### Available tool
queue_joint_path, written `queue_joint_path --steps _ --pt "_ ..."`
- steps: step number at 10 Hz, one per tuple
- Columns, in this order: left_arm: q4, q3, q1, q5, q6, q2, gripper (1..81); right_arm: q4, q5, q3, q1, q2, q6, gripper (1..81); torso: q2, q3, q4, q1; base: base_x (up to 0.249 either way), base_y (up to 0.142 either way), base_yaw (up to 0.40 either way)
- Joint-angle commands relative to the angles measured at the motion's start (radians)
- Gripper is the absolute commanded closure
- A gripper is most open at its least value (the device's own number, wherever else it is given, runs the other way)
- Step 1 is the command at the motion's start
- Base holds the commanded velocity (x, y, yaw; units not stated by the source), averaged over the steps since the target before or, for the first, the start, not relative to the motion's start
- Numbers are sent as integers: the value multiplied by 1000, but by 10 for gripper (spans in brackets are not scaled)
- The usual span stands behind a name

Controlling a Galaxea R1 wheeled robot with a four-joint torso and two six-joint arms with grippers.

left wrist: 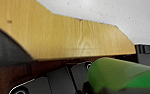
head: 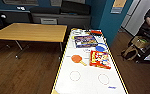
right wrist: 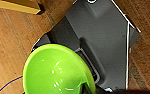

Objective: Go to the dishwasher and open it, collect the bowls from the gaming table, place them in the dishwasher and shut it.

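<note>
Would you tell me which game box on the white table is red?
The nearer box; the farther box behind it is dark blue.

bright green bowl (right wrist: 53,72), white gaming table (head: 88,77) apparently yellow-edged

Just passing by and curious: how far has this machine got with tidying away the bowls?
Looks done: the green bowl is off the gaming table, carried over the wooden floor; which pincer holds it I cannot tell. In hand: a blue round thing, perhaps the second bowl, lies on the table. Left: loading and closing the dishwasher.
</note>
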Motion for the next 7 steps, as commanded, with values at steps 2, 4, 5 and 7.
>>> queue_joint_path --steps 2,4,5,7 --pt "148 31 58 -87 7 -37 811 -18 -41 -11 8 -14 -3 811 0 47 0 0 0 0 0" --pt "178 -52 136 -165 7 -26 811 -18 -42 -32 8 -3 -3 811 0 78 0 -1 0 0 0" --pt "189 -113 179 -214 9 -15 811 -21 -47 -45 8 6 -3 811 0 96 0 -1 0 0 0" --pt "214 -258 259 -309 10 26 811 -24 -50 -69 7 22 -3 811 -1 131 0 -2 0 0 0"
